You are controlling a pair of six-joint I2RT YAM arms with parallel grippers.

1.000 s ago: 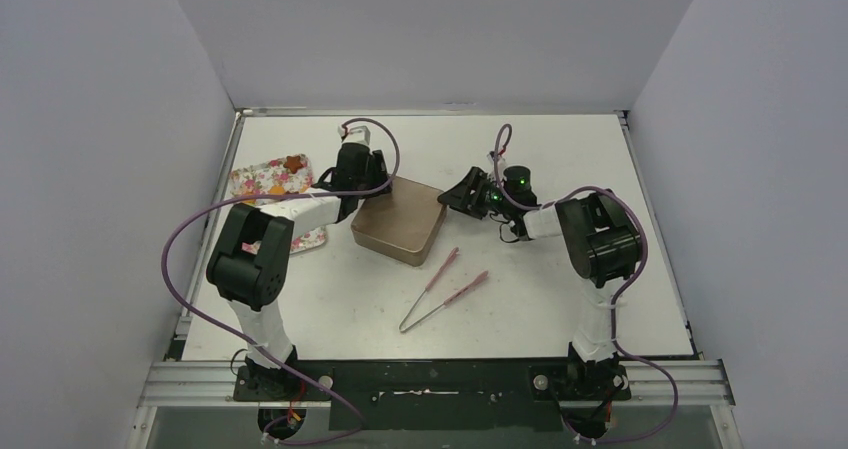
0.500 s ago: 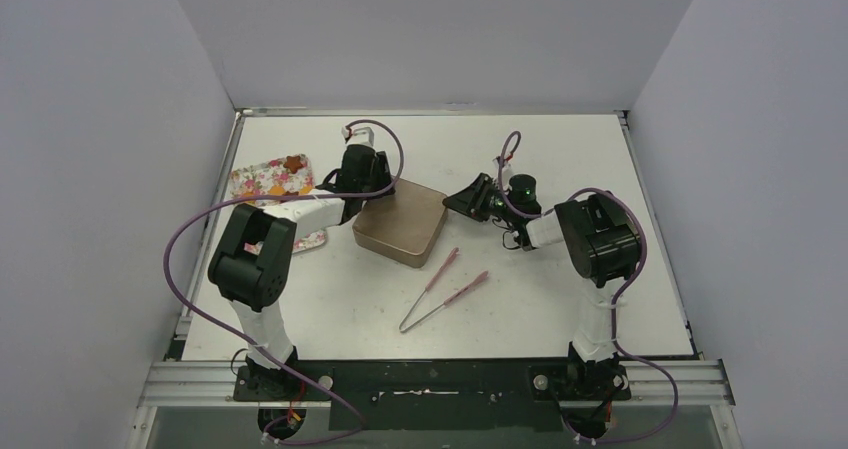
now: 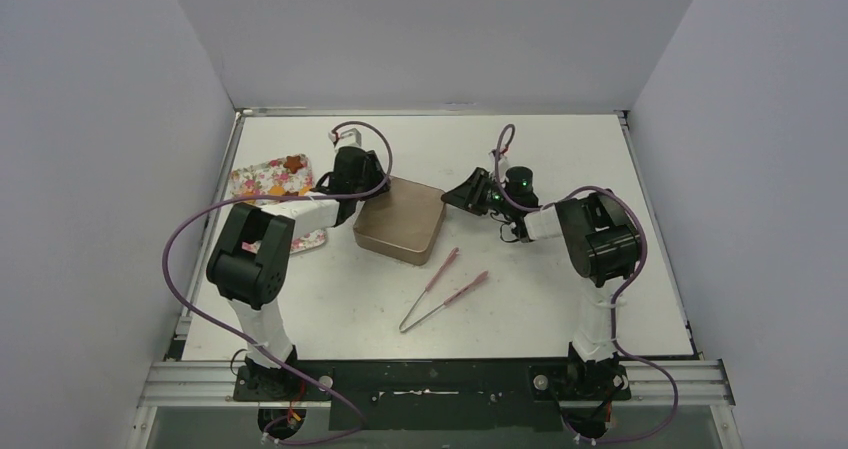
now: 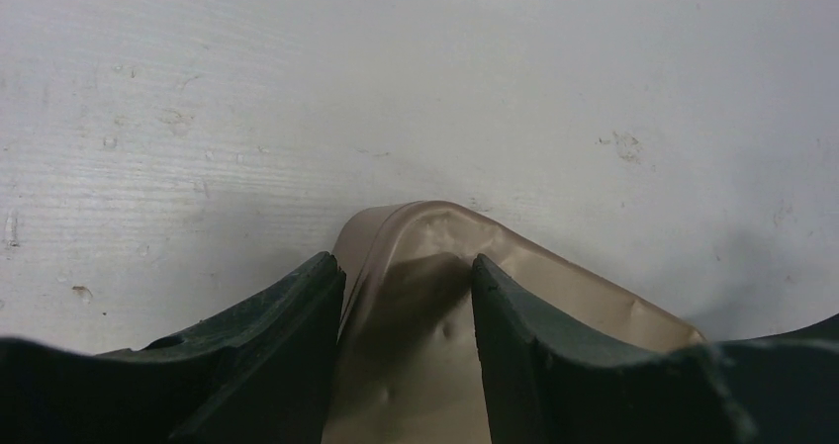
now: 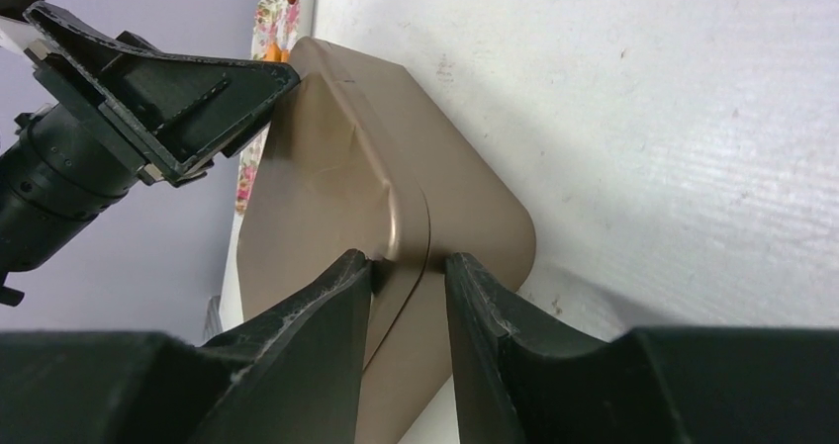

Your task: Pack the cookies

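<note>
A bronze tin point(image 3: 400, 219) with its lid on sits mid-table. My left gripper point(image 3: 372, 184) is at its far left corner; in the left wrist view the gripper point(image 4: 406, 276) straddles and pinches that corner of the tin point(image 4: 425, 365). My right gripper point(image 3: 452, 197) is at the tin's right corner; in the right wrist view the gripper point(image 5: 408, 261) closes on the corner of the tin point(image 5: 326, 167) at the lid seam. Orange and brown cookies point(image 3: 292, 163) lie on a floral tray point(image 3: 262, 181) at the left; other cookies are hidden.
Pink tongs point(image 3: 440, 287) lie in front of the tin toward the near edge. The floral tray sits by the left wall, partly under my left arm. The tray's edge point(image 5: 269, 29) shows behind the tin in the right wrist view.
My left gripper stays at the tin's far corner, and the tin has hardly moved. My right gripper stays at the tin's right corner.
</note>
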